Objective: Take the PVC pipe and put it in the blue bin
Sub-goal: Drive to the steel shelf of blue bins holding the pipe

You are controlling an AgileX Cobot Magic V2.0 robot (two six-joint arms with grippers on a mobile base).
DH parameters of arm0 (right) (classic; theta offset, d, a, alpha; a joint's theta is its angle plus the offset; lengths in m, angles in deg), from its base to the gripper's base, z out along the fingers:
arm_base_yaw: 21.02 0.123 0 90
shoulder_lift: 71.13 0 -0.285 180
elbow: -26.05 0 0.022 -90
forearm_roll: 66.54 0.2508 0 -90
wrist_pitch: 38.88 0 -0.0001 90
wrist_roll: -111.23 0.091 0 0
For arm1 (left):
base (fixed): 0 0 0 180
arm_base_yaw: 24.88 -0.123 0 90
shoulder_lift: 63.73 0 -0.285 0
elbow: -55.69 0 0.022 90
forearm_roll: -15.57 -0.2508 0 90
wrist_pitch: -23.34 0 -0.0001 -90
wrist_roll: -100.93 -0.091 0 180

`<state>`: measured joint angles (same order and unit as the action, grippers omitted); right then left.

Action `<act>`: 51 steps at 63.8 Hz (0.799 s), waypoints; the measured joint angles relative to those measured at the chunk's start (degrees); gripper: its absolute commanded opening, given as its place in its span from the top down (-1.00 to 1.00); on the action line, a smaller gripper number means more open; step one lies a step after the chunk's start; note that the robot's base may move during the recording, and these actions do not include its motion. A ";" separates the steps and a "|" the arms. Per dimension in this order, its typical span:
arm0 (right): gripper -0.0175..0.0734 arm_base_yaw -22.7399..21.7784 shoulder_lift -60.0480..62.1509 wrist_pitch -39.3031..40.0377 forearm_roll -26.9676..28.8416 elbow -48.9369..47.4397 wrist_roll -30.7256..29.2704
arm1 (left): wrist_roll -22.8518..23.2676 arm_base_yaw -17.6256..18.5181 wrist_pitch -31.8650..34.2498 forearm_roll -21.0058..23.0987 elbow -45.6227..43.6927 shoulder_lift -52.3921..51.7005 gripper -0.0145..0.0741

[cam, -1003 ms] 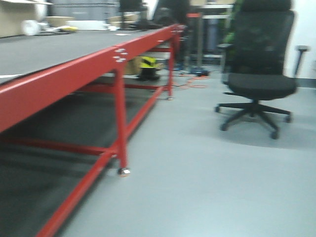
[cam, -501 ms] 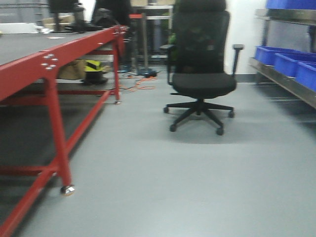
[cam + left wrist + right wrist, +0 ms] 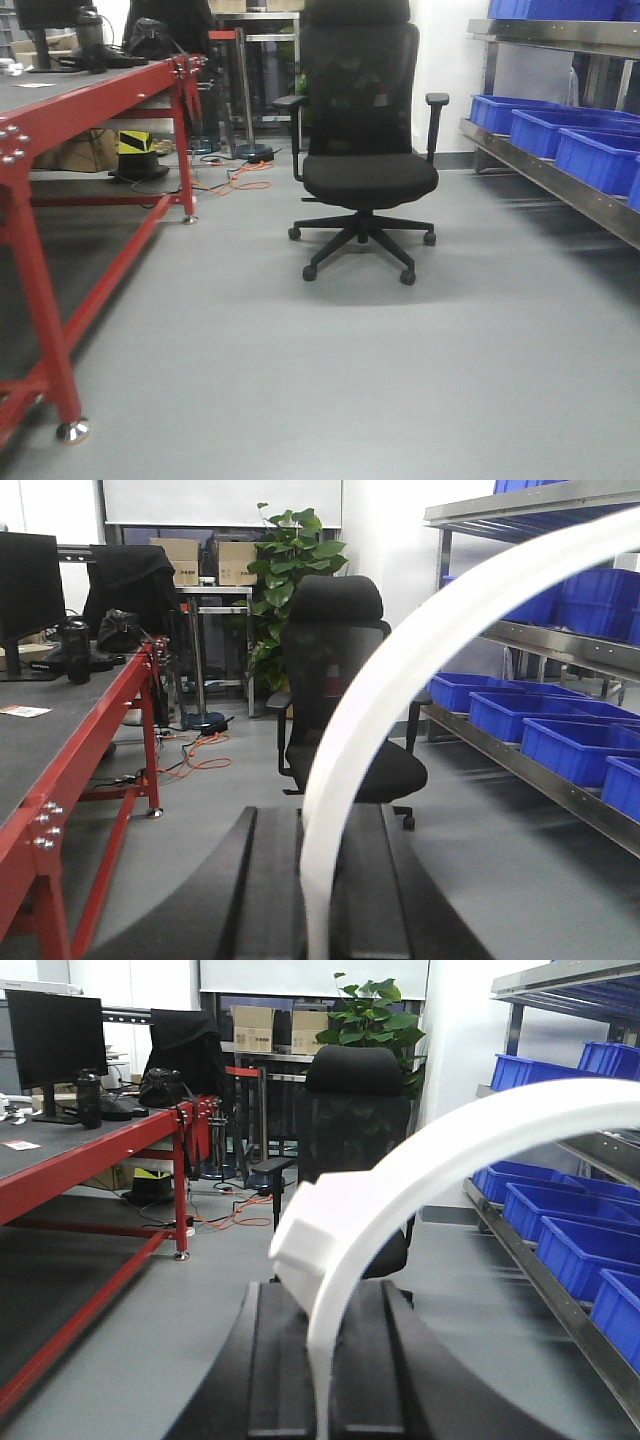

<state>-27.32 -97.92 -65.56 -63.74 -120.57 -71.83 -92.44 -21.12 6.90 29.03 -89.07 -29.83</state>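
In the left wrist view a white curved PVC pipe [image 3: 400, 670] arches up and to the right out of my left gripper [image 3: 318, 820], which is shut on its lower end. In the right wrist view another white curved piece [image 3: 400, 1175] with a blocky flat end at its left sits clamped in my right gripper [image 3: 318, 1295], also shut. Blue bins [image 3: 600, 160] stand in a row on the low metal shelf at the right, also seen as blue bins [image 3: 570, 750] and blue bins [image 3: 560, 1240] from the wrists. Neither gripper shows in the front view.
A black office chair [image 3: 370, 175] stands on the grey floor straight ahead. A long red-framed table [image 3: 100, 100] runs along the left, with a castor foot [image 3: 72, 432] near me. Orange cable [image 3: 240, 185] and boxes lie behind it. The metal shelf rack [image 3: 550, 180] lines the right side.
The front view has swung to the right: the red table slid to the left edge, the chair moved to the centre, and the blue bins and shelf came into view.
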 measured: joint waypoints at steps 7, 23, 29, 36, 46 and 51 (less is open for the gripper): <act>0.98 0.00 0.00 0.00 0.00 0.00 0.00 | 0.00 0.00 0.00 0.00 0.00 0.00 0.92; 0.98 0.00 0.00 0.00 0.00 0.00 0.00 | 0.00 0.00 0.00 0.00 0.00 0.00 0.92; 0.98 0.00 0.00 0.00 0.00 0.00 0.00 | 0.00 0.00 0.00 0.00 0.00 0.00 0.92; 0.98 0.00 0.00 0.00 0.00 0.00 0.00 | 0.00 0.00 0.00 0.00 0.00 0.00 0.92; 0.98 0.00 0.00 0.00 0.00 0.00 0.00 | 0.00 0.00 0.00 0.00 0.00 0.00 0.92; 0.98 0.00 0.00 0.00 0.00 0.00 0.00 | 0.00 0.00 0.00 0.00 0.00 0.00 0.92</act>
<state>-27.32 -97.92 -65.56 -63.74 -120.57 -71.83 -92.44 -21.12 6.90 29.03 -89.07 -29.83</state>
